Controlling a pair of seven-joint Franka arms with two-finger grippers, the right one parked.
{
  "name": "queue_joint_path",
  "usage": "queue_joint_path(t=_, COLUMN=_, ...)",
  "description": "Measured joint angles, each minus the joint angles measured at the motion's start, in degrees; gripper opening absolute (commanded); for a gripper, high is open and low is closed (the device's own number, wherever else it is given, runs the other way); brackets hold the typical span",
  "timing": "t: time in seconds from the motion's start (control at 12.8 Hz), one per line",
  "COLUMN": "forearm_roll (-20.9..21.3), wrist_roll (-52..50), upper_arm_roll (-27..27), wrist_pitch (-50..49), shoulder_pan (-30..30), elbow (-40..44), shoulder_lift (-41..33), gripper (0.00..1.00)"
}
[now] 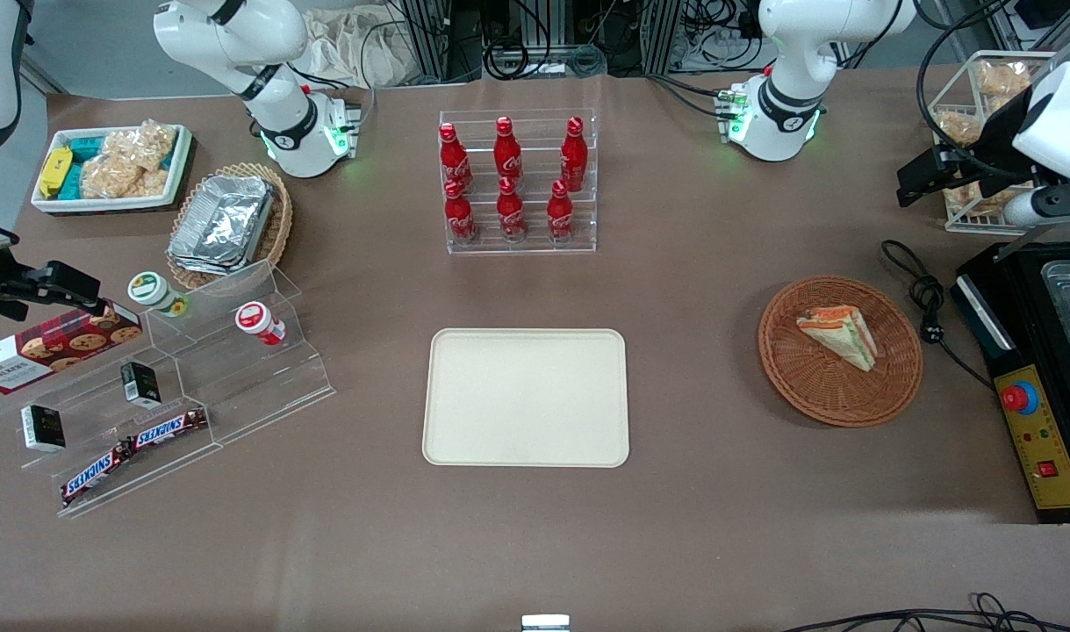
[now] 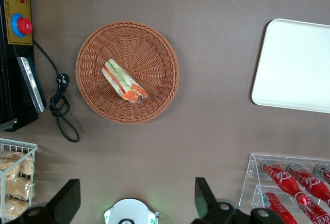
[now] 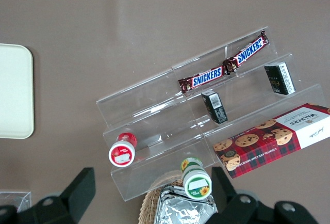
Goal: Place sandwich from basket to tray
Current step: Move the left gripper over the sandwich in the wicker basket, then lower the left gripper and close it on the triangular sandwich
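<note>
Nearest the front camera, two bars read SNICKERS [image 1: 131, 452], a box WALKERS [image 1: 52, 349]. The sandwich [image 1: 840, 335] lay in the basket [image 1: 807, 386], beside the tray [image 1: 526, 439]. My end effector [image 2: 136, 198] hung spread open above the table [image 1: 719, 491], well clear of the sandwich.

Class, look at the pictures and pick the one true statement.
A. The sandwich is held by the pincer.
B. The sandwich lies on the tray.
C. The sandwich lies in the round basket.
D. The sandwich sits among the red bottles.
C: the sandwich lies in the basket, the tray holds nothing, and the open pincer hangs high above the table, apart from the basket.
</note>
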Motion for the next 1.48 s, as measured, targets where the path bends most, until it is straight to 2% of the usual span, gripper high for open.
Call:
queue_joint_path(t=0.39, forearm_roll=0.21, wrist_roll=-0.64, upper_arm_roll=0.00, wrist_pitch=-0.05, shoulder_pan=0.00, elbow=-0.10, shoulder_lift=0.11, gripper=0.99)
queue_joint_path(t=0.7, forearm_roll=0.20, wrist_roll=-8.45, upper_arm_roll=-0.13, wrist_pitch=1.82, shoulder_pan=-0.01, elbow=-3.40, shoulder_lift=1.23, gripper=0.99)
queue_joint_path(t=1.48, forearm_roll=0.20, wrist_roll=-18.80, upper_arm_roll=0.46, wrist_pitch=33.15, shoulder_pan=0.91, elbow=-34.19, shoulder_lift=0.76, gripper=0.99)
